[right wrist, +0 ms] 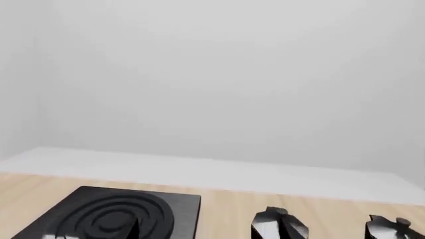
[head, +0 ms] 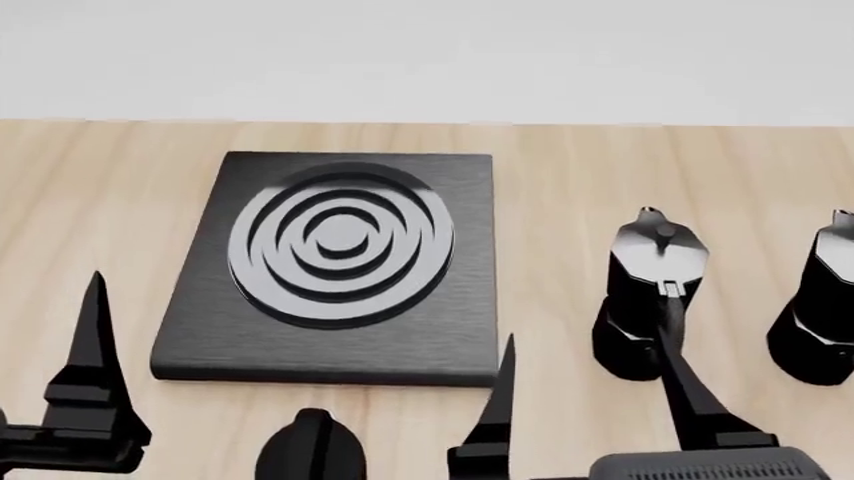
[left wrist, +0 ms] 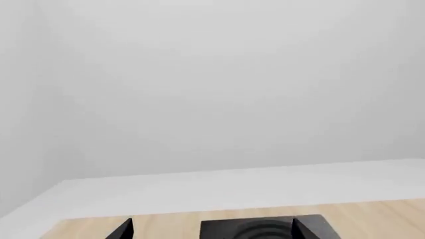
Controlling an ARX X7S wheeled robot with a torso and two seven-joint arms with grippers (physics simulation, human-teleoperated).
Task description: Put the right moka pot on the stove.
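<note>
Black right moka pot (head: 817, 305) and stove (head: 340, 345) show no lettering.

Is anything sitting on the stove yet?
No. In the head view the stove has nothing on it, and both moka pots stand on the table to its right.

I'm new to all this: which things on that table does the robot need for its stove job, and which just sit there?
Needed:
right moka pot
stove
right claw, open

Just there:
left moka pot
small black knob
left claw, open, only partly in view
</note>
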